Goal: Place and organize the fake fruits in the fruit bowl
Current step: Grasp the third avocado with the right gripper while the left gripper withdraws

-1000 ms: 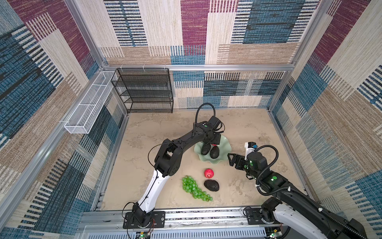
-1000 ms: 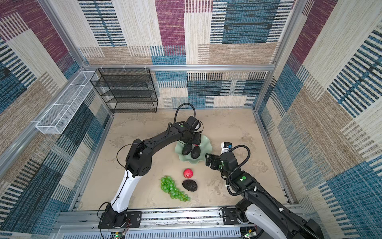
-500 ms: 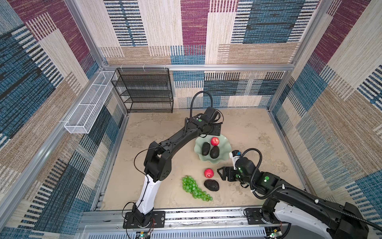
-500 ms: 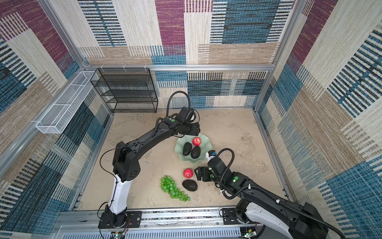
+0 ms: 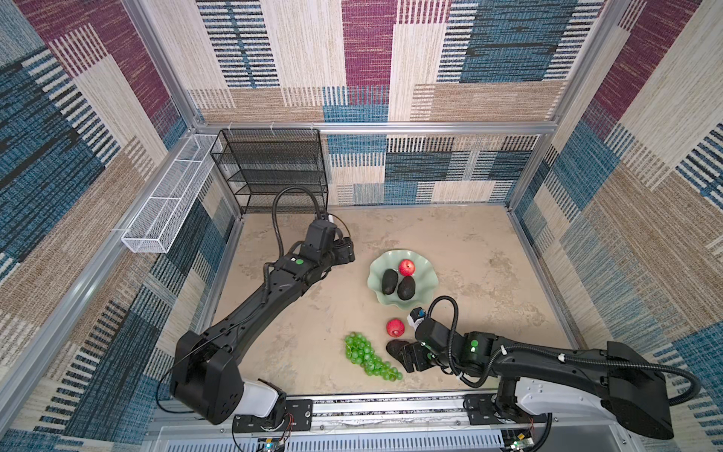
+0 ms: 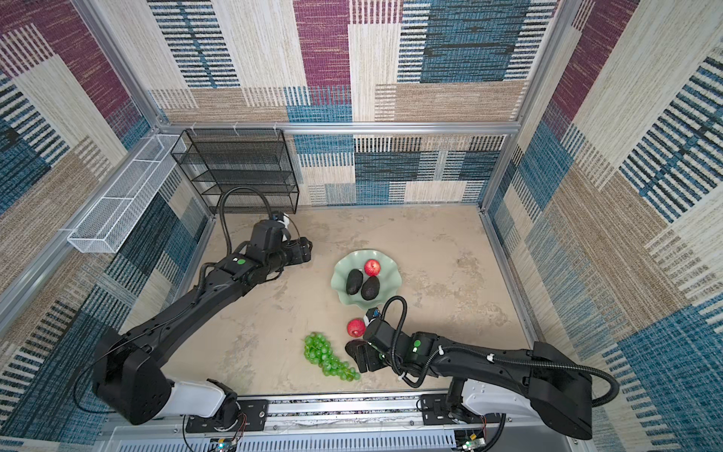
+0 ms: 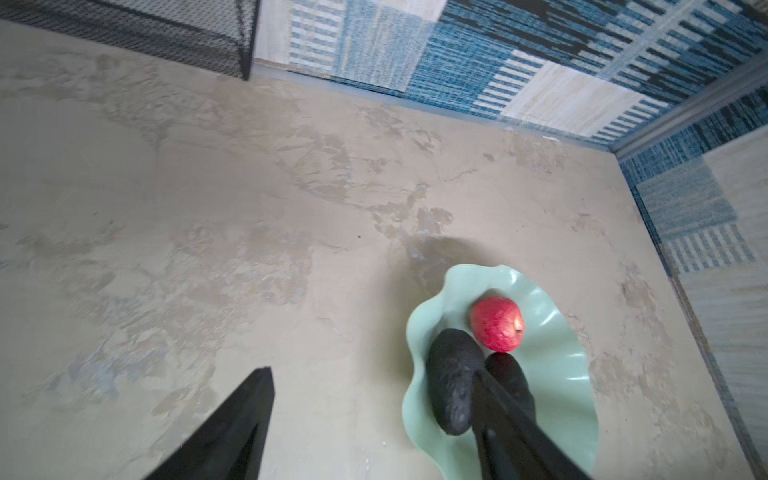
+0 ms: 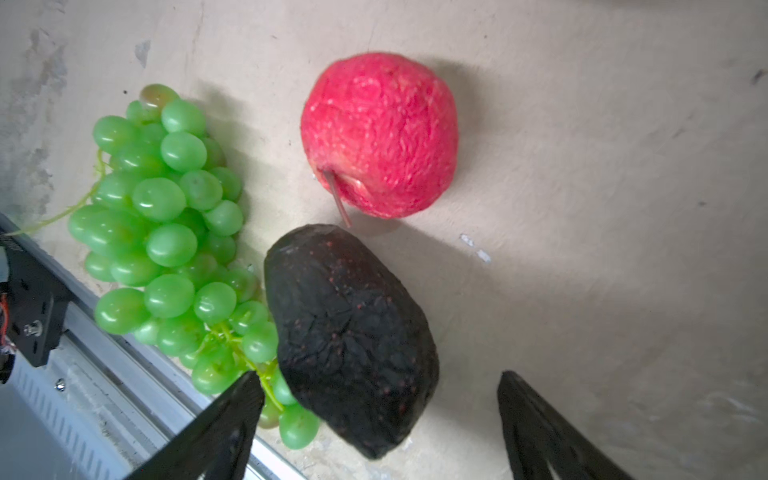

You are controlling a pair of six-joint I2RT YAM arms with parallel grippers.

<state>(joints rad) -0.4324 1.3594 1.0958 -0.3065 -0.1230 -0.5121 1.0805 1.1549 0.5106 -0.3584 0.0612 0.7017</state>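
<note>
Presently straddling bumpy matte-black avocado (image 8: 349, 332) on table (image 5: 469, 242) w/ right gripper (image 8: 378, 382) spread wide, nothing pinched yet, prob. lining up a pick. Just beside: rough-skinned red apple (image 8: 378, 133), glossy translucent grapes (image 8: 166, 232). Left gripper (image 7: 372, 372) spread too, empty, off to side of wavy-rimmed glossy mint bowl (image 5: 428, 274), prob. for clearance; inside, 2nd apple (image 5: 407, 267), 2 avocados (image 5: 389, 281).

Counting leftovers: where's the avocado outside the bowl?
In both top views the avocado lies at the front of the table, beside the grapes and loose apple, under the open right gripper.

Overhead pair, left wrist sharing fruit bowl (image 5: 425, 280) (image 7: 561, 365)
</note>
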